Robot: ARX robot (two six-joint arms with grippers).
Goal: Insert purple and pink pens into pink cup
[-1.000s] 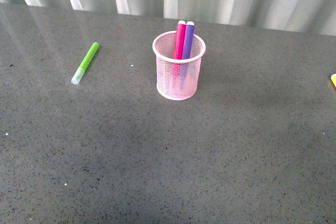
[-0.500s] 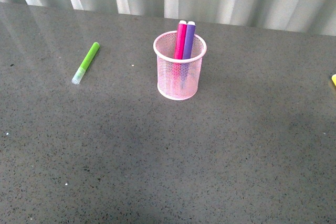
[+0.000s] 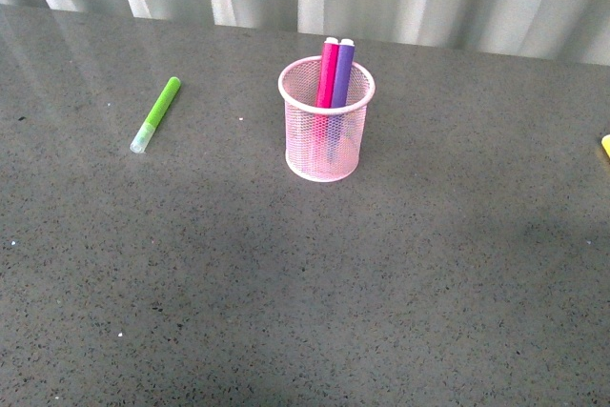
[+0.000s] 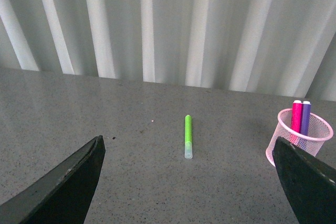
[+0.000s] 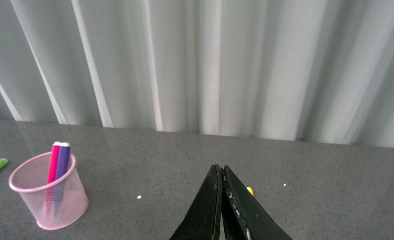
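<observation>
Pink mesh cup [image 3: 326, 135] stands upright near the far edge of the grey table [image 3: 286, 283], roughly mid-width, w/ 2 pens inside: pink pen [image 3: 327, 73] & purple pen [image 3: 342, 73], side by side, touching, leaning on the far rim, tops poking above it. Both well apart from either gripper. Left gripper [image 4: 186, 182] is spread wide, nothing between its fingers [image 4: 68, 187]; cup sits off beside one finger. Right gripper [image 5: 219, 210] has fingers pressed together, empty. Count: 1 cup, 2 pens in it, 1 green marker [image 3: 155, 114] lying flat toward the table's left, 1 yellow marker [image 3: 605, 146] at the right edge.
</observation>
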